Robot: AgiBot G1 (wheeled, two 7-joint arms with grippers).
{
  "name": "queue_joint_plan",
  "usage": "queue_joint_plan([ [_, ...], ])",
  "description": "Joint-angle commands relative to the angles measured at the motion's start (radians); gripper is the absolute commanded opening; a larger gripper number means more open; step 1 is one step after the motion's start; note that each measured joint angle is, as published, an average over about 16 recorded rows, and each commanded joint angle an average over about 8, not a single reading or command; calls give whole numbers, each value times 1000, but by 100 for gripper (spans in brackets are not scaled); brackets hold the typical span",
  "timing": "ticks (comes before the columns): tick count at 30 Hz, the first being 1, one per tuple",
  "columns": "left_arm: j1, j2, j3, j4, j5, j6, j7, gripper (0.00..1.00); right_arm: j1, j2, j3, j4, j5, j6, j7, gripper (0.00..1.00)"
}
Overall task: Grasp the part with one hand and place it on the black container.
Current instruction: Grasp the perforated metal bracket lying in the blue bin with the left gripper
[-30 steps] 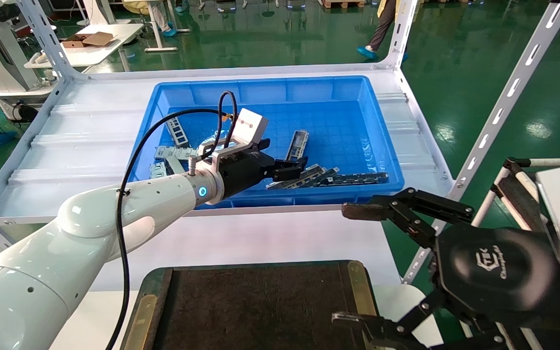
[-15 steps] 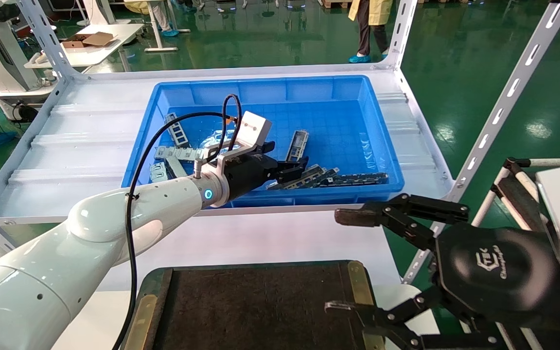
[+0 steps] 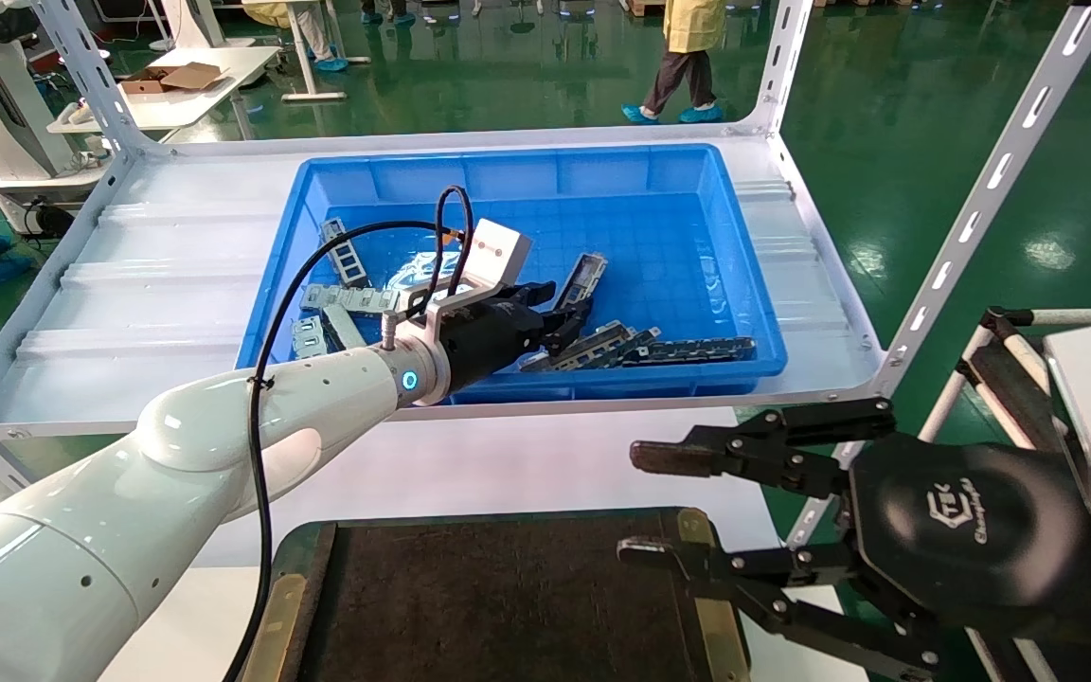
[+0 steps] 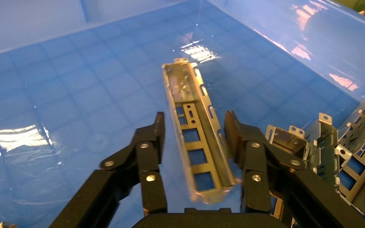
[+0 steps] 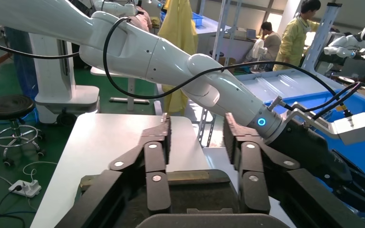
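Observation:
The part, a grey ladder-cut channel strip, lies in the blue bin. In the left wrist view the part runs lengthwise between the fingers. My left gripper, black on the white arm, is open and straddles the part's near end, with a gap showing on one side. The black container sits at the near edge, with nothing in it in the part I can see. My right gripper hangs open and empty over the container's far right corner.
More channel strips are piled against the bin's near wall, close beside my left gripper. Paler tabbed plates and another ladder strip lie at the bin's left. Slotted shelf posts stand at the right.
My left gripper has moved down slightly at the part, and its fingers are now closing on it. The part's far end has shifted slightly. My right gripper has stayed in about the same place.

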Motion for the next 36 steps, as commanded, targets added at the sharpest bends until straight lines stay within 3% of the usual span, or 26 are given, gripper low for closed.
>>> queue_joint_plan([
  [1,-1,0,10,3,-15,-3,5,0,0,0,0,0,0,0,0,0],
  [13,-16,-2,45,3,-101,-7,58,0,0,0,0,0,0,0,0,0],
  [19,-42,-9,25,-1,-151,45,126,0,0,0,0,0,0,0,0,0],
  [27,-72,-40,-43,15,-235,242,251,0,0,0,-1,0,0,0,0,0],
  [36,-57,-136,-87,-15,-297,531,332,0,0,0,-1,0,1,0,0,0],
])
